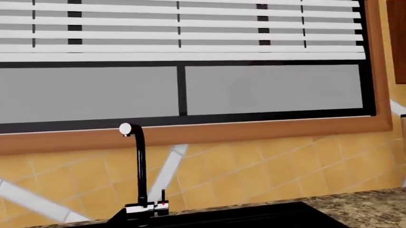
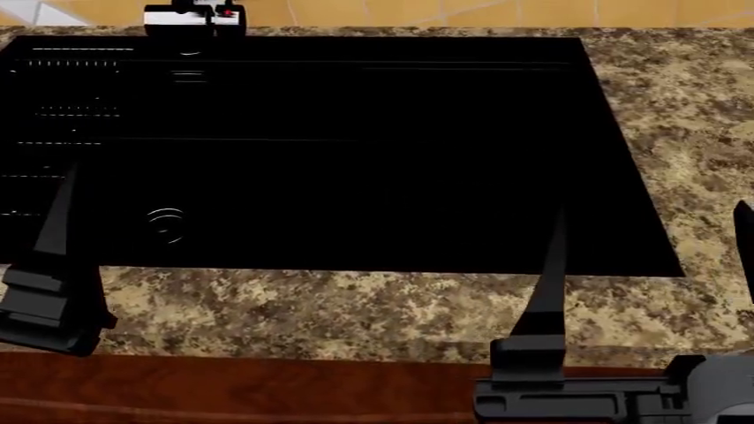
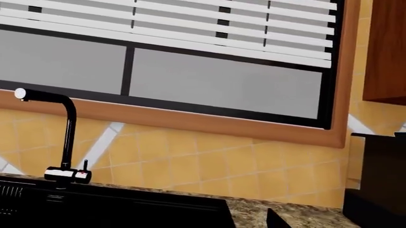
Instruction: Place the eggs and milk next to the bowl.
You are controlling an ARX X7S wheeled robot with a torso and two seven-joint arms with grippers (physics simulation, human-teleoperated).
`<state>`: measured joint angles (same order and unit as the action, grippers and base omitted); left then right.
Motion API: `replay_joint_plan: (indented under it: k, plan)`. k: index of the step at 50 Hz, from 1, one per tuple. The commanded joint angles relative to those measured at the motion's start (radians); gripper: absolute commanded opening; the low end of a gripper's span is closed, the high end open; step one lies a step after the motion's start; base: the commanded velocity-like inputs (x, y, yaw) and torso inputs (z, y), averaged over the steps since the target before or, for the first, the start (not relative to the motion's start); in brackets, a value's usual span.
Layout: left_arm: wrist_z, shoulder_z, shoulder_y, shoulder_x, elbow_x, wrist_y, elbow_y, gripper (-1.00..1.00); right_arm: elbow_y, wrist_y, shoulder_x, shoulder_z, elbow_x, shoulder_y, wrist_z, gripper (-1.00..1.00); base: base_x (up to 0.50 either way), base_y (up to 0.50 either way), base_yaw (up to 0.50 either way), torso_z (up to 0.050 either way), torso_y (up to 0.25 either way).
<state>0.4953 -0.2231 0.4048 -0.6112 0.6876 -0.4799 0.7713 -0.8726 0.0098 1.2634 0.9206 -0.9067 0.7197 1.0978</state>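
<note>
Search step: eggs, milk and bowl are in none of the views.

Only the black sink [image 2: 342,150] set in the granite counter [image 2: 353,305] shows, faucet [image 1: 140,166] at its back edge, and a black appliance on the counter to its right; both grippers, left [image 2: 53,283] and right [image 2: 642,291], hang over the counter's front edge with nothing held (finger spread I cannot tell). Next, I judge: look around.

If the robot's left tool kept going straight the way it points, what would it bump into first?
Probably the black faucet behind the sink, or the tiled wall beside it. The left tool points over the basin; depth is unclear.
</note>
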Motion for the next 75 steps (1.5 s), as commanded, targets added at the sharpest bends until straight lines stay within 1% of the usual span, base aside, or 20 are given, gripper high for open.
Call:
replay_joint_plan:
  k: [1,13,54,66,75]
  plan:
    - [-0.01,0.019,0.0,0.02,-0.041,0.034,-0.026,1.0,0.004,0.0,-0.022,-0.025,0.016,0.0,-0.029,1.0,0.0,-0.5,0.0,0.0,0.0]
    - [-0.002,0.027,-0.004,0.014,-0.033,0.034,-0.015,1.0,-0.01,-0.002,-0.011,-0.028,0.015,-0.005,-0.021,1.0,0.0,-0.5,0.0,0.0,0.0]
    - [0.01,0.02,0.007,0.011,-0.035,0.031,-0.019,1.0,0.003,-0.005,-0.019,-0.03,0.021,-0.014,-0.037,1.0,0.0,-0.5,0.0,0.0,0.0]
    - [0.008,0.025,0.002,0.008,-0.037,0.041,-0.028,1.0,0.004,0.019,-0.036,-0.033,0.011,0.003,-0.043,1.0,0.0,-0.5,0.0,0.0,0.0]
    - [0.011,0.019,0.012,0.009,-0.035,0.035,-0.024,1.0,0.0,0.008,-0.027,-0.034,0.018,-0.007,-0.04,1.0,0.0,-0.5,0.0,0.0,0.0]
